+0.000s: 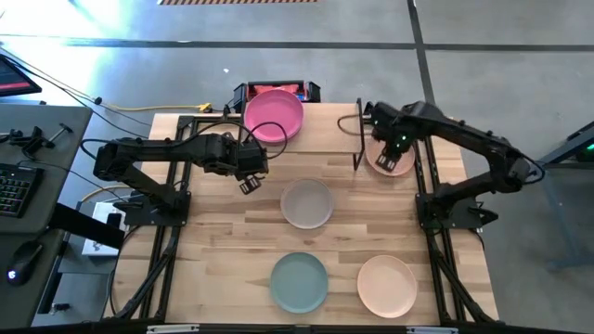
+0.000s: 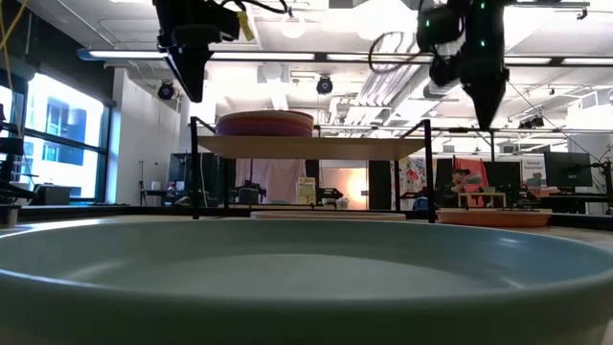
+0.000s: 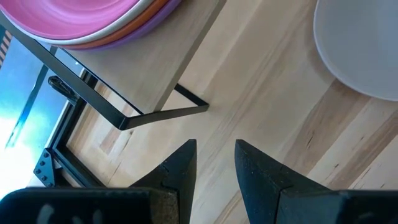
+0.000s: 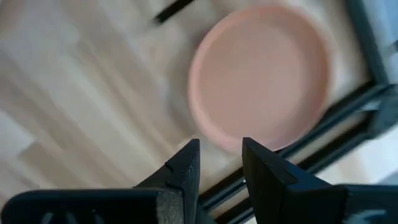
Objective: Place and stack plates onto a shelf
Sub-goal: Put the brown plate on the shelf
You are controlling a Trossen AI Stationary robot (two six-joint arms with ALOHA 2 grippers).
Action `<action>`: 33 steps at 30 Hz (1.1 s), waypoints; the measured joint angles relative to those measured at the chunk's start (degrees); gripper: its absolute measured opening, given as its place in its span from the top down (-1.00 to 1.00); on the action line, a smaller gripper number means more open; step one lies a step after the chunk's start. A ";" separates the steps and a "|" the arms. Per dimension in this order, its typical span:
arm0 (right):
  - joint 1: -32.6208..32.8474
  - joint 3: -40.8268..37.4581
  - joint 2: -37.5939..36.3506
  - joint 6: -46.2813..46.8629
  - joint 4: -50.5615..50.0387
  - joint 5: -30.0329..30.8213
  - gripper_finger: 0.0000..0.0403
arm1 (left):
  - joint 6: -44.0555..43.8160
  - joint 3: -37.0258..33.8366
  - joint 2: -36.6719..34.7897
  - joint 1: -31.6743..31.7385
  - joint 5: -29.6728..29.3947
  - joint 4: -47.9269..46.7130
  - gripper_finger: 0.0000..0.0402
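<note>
The shelf (image 1: 325, 139) stands at the table's far middle on black legs. It carries a stack of plates (image 1: 273, 116) with a pink one on top; the left wrist view shows orange and purple rims (image 3: 134, 28) beneath. My left gripper (image 1: 249, 182) hovers off the shelf's near-left side, fingers a narrow gap apart (image 3: 216, 152), holding nothing. My right gripper (image 1: 386, 148) hangs above a terracotta plate (image 4: 261, 74) that lies flat on the table right of the shelf. It is also narrowly open and empty (image 4: 221, 149).
A grey plate (image 1: 306, 203) lies mid-table, a teal plate (image 1: 299, 282) and a peach plate (image 1: 387, 286) near the front edge. The shelf's right half is bare. The black table frame (image 4: 323, 155) runs close behind the terracotta plate.
</note>
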 joint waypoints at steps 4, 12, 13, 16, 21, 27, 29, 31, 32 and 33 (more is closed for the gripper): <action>-2.97 5.26 -0.44 -0.96 0.72 2.87 0.51 | 0.02 0.00 0.00 0.02 0.00 0.89 0.51; -13.22 10.77 -0.42 -1.67 9.74 2.99 0.51 | 0.02 0.00 0.00 1.21 0.00 3.44 0.51; -14.72 10.99 -0.42 -2.08 11.00 2.02 0.51 | 0.04 0.00 0.01 1.44 0.00 3.72 0.51; -19.21 11.05 -0.40 -2.91 15.37 -1.34 0.51 | 0.02 0.00 0.00 1.88 0.03 3.79 0.51; -25.27 10.87 0.03 2.51 21.76 -3.07 0.51 | 0.01 0.00 0.02 2.29 0.28 3.78 0.51; -29.17 10.87 2.09 7.03 30.65 -3.05 0.51 | 0.02 0.00 0.00 2.29 0.32 3.78 0.51; -29.79 10.87 3.49 7.03 32.05 -3.07 0.51 | 0.00 0.00 0.00 2.29 0.32 3.78 0.51; -30.11 10.77 5.17 5.64 32.18 -3.07 0.51 | 0.02 0.00 0.00 2.29 0.35 3.78 0.51; -30.23 10.76 5.98 4.46 32.07 -3.07 0.51 | 0.02 0.00 0.02 2.29 0.35 3.76 0.51; -30.24 10.76 6.81 3.36 32.14 -3.06 0.51 | 0.02 0.00 0.00 2.29 0.35 3.76 0.51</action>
